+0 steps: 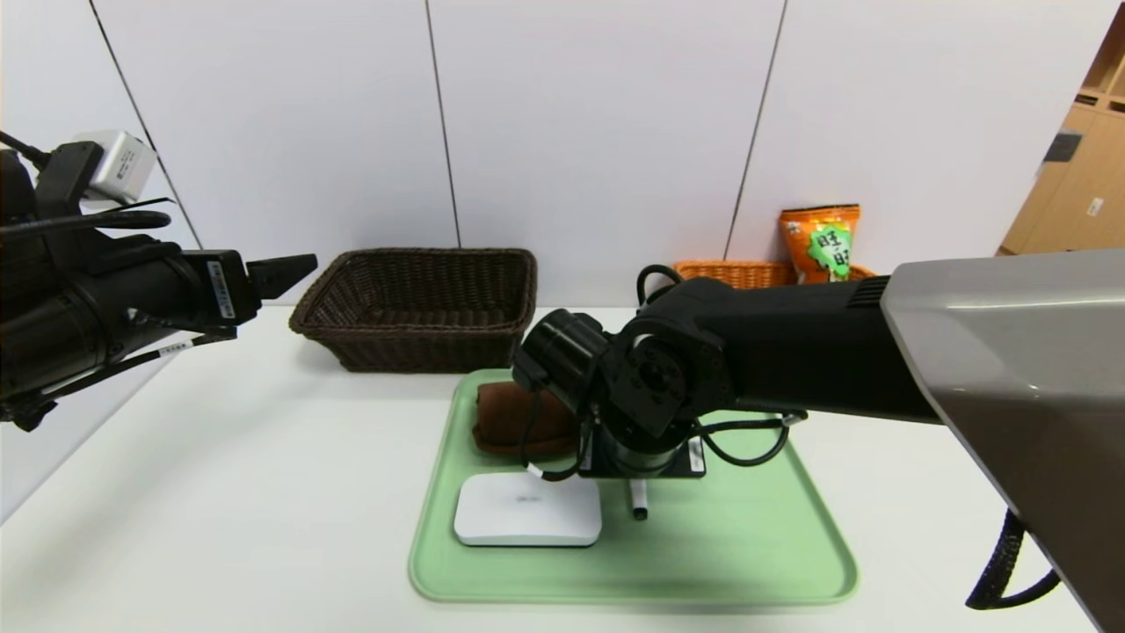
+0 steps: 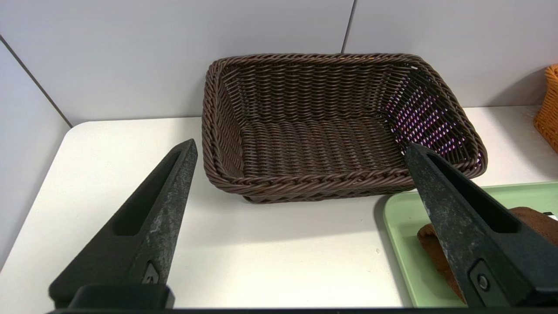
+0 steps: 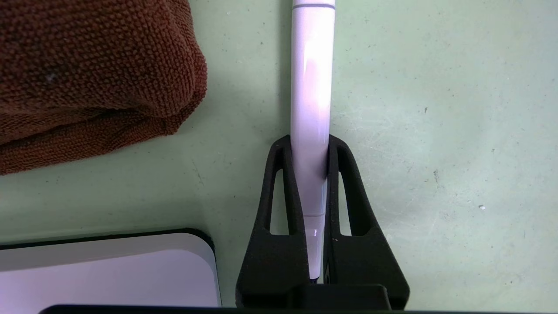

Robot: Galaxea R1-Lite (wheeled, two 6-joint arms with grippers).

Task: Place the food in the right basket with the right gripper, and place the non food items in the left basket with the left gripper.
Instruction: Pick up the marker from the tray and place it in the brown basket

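On the pale green tray (image 1: 747, 545) at the centre of the white table (image 1: 220, 492), the right gripper (image 3: 310, 152) points steeply downward, its two black fingers (image 3: 279, 187) pinching the slim white pen (image 3: 310, 87) from both sides. The pen lies flat on the tray floor, its barrel running out beyond the fingertips; in the head view only a short white stretch with its dark tip (image 1: 639, 508) shows below the wrist. The folded brown towel (image 1: 505, 422) lies just beside the pen on the tray's far-left part, a narrow strip of bare tray between them. The flat white box (image 1: 527, 510) sits near the tray's near-left corner, close to the gripper but apart from it. The tray's right half is bare. The dark brown basket (image 1: 422, 308) stands behind the tray against the wall, its near rim just beside the tray's far edge. The orange-tan basket (image 1: 729, 271) stands farther right, with the orange snack bag (image 1: 822, 242) upright in it. The left gripper (image 2: 301, 165) hovers level above the table's left side, fingers (image 2: 152, 218) spread wide, facing the dark basket.
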